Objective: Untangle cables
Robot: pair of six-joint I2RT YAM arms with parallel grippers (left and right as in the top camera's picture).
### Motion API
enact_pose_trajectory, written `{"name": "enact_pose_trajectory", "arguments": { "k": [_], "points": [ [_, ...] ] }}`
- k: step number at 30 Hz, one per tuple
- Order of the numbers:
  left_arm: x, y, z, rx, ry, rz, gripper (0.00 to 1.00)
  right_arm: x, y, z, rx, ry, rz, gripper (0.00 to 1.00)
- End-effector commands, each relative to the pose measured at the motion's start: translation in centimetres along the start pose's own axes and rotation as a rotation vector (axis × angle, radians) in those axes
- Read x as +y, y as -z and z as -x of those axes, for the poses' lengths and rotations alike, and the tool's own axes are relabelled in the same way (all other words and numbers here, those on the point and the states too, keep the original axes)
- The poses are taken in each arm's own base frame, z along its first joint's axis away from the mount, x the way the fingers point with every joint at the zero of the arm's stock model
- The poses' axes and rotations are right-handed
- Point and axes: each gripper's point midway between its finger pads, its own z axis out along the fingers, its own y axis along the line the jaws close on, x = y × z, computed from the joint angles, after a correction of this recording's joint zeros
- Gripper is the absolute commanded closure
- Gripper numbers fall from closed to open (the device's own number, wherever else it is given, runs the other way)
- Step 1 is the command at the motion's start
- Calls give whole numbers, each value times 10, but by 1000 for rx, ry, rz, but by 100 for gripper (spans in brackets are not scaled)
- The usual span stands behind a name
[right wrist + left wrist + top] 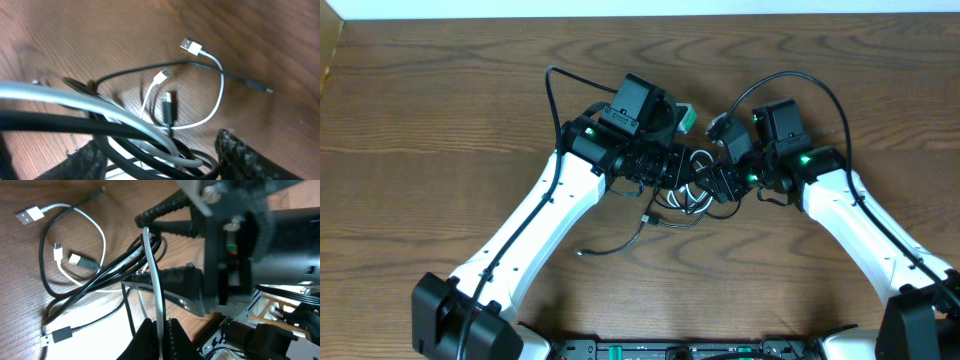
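Cables (686, 197) hang knotted above the wooden table (440, 120), at mid-table, where the two arms meet over them.

Black cable (169, 107): several strands run through the knot. In the overhead view one loose tail trails toward the near-left of the table and ends in a small plug.

White cable (191, 46): its flat plug and its small plug both hang above the wood. The small plug lies just beside a dark plug of the black cable. A pale length of the white cable rises out of the bundle.

Left gripper (160, 339): the fingers are drawn together and pinch that raised pale length of the white cable.

Right gripper (157, 145): the ribbed fingers (240, 155) are set wide apart and straddle the bundle. Black and pale strands pass through the gap between them, and neither finger presses on any strand.
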Motion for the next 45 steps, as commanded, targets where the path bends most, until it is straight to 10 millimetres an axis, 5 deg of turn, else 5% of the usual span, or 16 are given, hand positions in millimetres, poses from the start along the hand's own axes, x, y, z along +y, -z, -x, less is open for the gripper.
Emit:
{"name": "enact_pose_trajectory", "arguments": {
  "k": [1, 4, 10, 17, 22, 26, 35, 38, 45],
  "points": [
    [-5, 7, 5, -24, -31, 3, 92, 1, -3, -4, 13, 10, 3, 48],
    [-4, 7, 5, -24, -31, 3, 92, -3, -1, -4, 12, -1, -3, 70],
    [7, 7, 6, -36, -33, 70, 92, -9, 2, -9, 25, -33, -12, 98],
    [62, 16, 5, -66, -6, 374, 92, -18, 7, -11, 17, -184, -11, 99],
    [94, 17, -4, -59, 7, 521, 92, 1, 25, -3, -35, -242, 176, 99],
    [106, 11, -11, -47, 12, 552, 92, 16, 49, 4, -92, -263, 349, 99],
    [108, 6, -8, -67, 6, 546, 94, 46, 67, 9, -123, -271, 559, 99],
    [109, 6, -10, -59, 8, 549, 92, 30, 66, 12, -138, -302, 501, 99],
    [115, 10, -36, 43, 38, 581, 93, -64, 64, 4, -168, -601, 99, 99]
  ]
}}
